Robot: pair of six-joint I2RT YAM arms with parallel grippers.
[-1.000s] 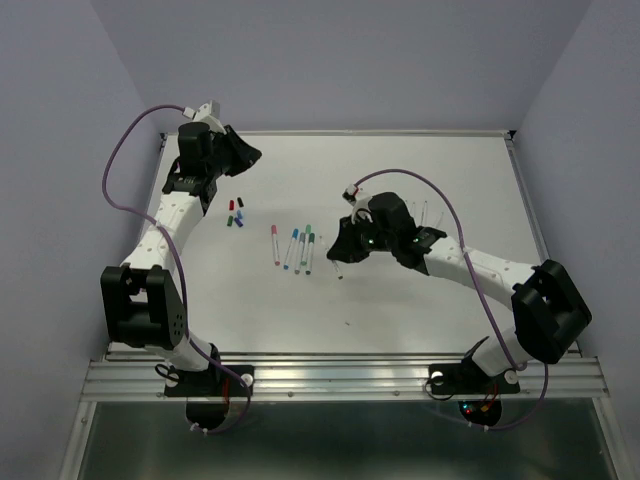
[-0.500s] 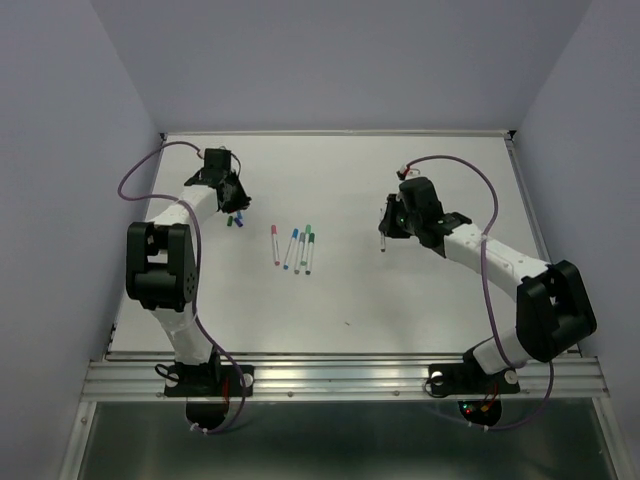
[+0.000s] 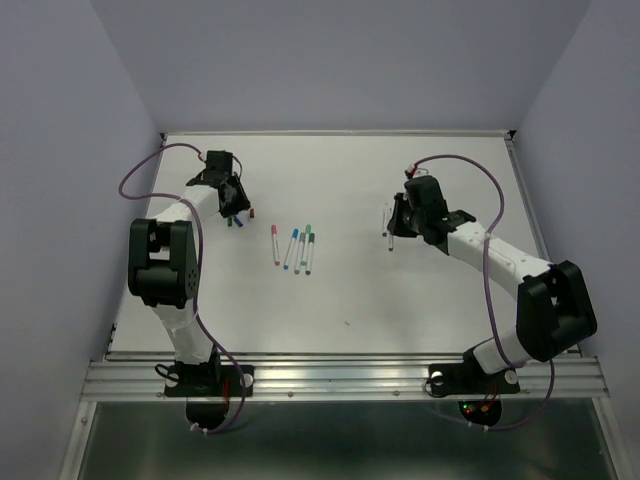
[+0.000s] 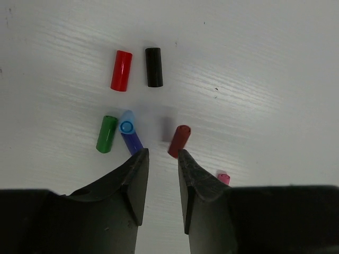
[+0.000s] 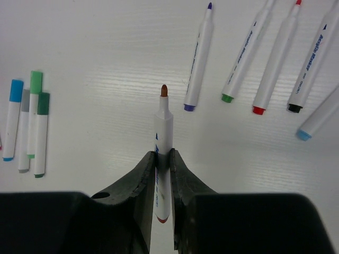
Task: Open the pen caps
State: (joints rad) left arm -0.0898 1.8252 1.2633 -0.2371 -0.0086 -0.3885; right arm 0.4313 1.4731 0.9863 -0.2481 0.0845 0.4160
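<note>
While a short row of capped pens (image 3: 295,248) lies near the middle of the table (image 3: 350,300), their long axes run roughly near to far, slightly fanned, with the coloured caps at the far ends.

To the right of the capped pens, the right gripper (image 5: 163,159) is clamped on a brown-tipped pen (image 5: 163,124), partway along its white barrel. This pen wears no cap. Its long axis lies in line with the fingers, the brown tip pointing straight ahead, away from the wrist, and its tail end sits back between the jaws. Farther right of the capped pens, five uncapped pens (image 5: 249,50) lie loosely fanned on the table. Their tips point away and their coloured tail ends lie nearer the gripper: purple, green, red, black and pale blue.

To the left of the capped pens and a little farther back, the left gripper (image 4: 162,153) hangs over the loose pen caps (image 3: 233,222). Its jaws are slightly parted, with nothing between them. A brown cap (image 4: 179,141) is falling, tilted, just ahead of one fingertip, and a pink cap (image 4: 223,178) peeks out beside that same finger. Ahead of the other fingertip lie two blue caps (image 4: 130,136), one dark and one pale, the pale one's open mouth facing the gripper, with a green cap (image 4: 107,134) just beside them. Farthest out, a red cap (image 4: 121,70) and a black cap (image 4: 153,66) lie side by side, nearly parallel, their long axes pointing away from the gripper.
</note>
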